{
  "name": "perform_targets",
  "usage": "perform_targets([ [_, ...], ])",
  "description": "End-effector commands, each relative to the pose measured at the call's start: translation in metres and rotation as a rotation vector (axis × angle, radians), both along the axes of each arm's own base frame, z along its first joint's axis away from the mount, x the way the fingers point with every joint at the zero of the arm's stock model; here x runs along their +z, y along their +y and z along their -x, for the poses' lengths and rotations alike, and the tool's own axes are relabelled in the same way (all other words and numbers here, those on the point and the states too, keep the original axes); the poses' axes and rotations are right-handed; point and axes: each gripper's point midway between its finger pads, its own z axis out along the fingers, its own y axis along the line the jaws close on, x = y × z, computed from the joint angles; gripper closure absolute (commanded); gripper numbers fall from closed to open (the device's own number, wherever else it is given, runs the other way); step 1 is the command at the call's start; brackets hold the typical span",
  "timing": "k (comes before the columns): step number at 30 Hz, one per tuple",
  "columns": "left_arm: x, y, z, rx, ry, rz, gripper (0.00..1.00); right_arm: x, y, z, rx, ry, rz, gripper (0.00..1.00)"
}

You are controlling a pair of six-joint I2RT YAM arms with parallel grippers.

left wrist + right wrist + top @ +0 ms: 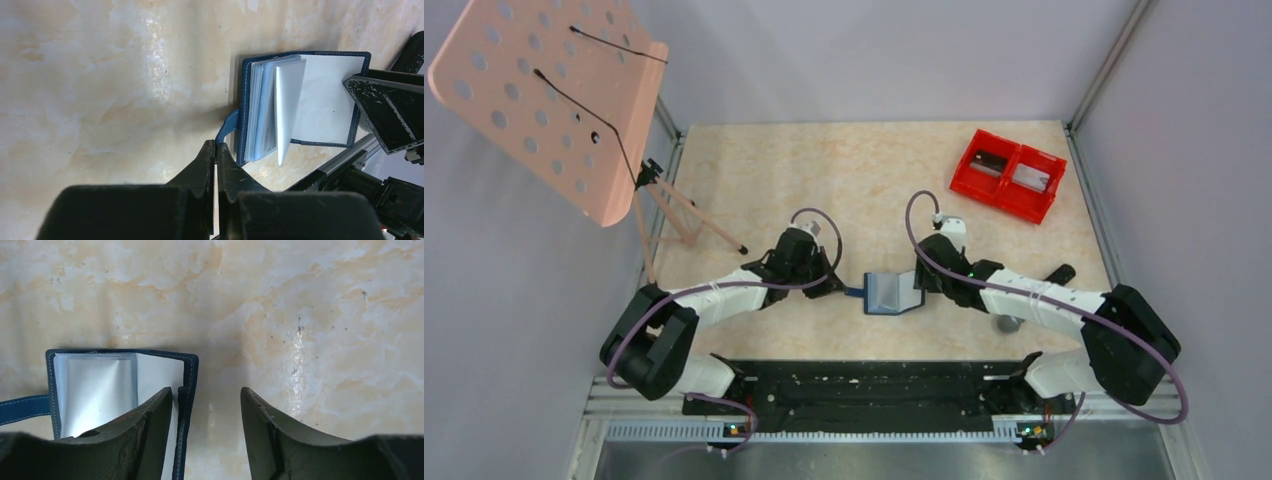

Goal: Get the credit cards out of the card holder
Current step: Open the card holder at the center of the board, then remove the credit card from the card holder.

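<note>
Seen from above, the wallet lies open on the desk close to the near edge, midway between the two arms. Just in front of it at 6 o'clock runs the black base rail.

The left end effector comes in from 9 o'clock with its fingers pressed together, clamped on the tip of the wallet's blue strap. The right end effector comes in from 3 o'clock with its fingers apart. They straddle the wallet's stitched outer edge, one finger over the pale inner face and the other over bare desk.

Pale leaves stand up from the wallet near the fold. It cannot be told how many there are, or whether they are cards or sleeves.

A microphone lies at 4 o'clock from the wallet, partly under the right arm.

Toward 12 o'clock the desk is open all the way to the back wall. A metal frame edges the desk at left and right.

A red bin sits far off at 1 o'clock, near the right wall. It has two compartments with one flat thing in each, too small to identify. A pink perforated stand leans in at 10 o'clock, with its legs on the left edge of the desk.

Counted: two arms, one wallet, one microphone, one bin, one stand.
</note>
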Motion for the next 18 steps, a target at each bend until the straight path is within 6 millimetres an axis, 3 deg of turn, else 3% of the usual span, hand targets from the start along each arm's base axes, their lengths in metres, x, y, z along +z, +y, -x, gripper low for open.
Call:
perform_targets([
  [1,0.009,0.005,-0.002,0.01,-0.038,-0.009,1.0,-0.008,-0.005,0.001,0.003,0.039,-0.005,0.5],
  [5,0.011,0.007,-0.001,0.014,-0.044,-0.007,1.0,-0.005,-0.012,-0.004,-0.012,0.041,-0.022,0.56],
  [9,0.016,0.006,0.0,0.017,-0.054,0.012,1.0,0.009,-0.007,-0.01,0.018,0.042,-0.054,0.55],
  [13,0.019,0.004,0.003,0.014,-0.052,0.038,1.0,0.052,0.017,-0.012,0.091,0.009,-0.172,0.49],
  [18,0.025,-0.003,0.002,0.007,-0.06,0.08,1.0,0.106,0.053,-0.008,0.193,-0.077,-0.393,0.53],
])
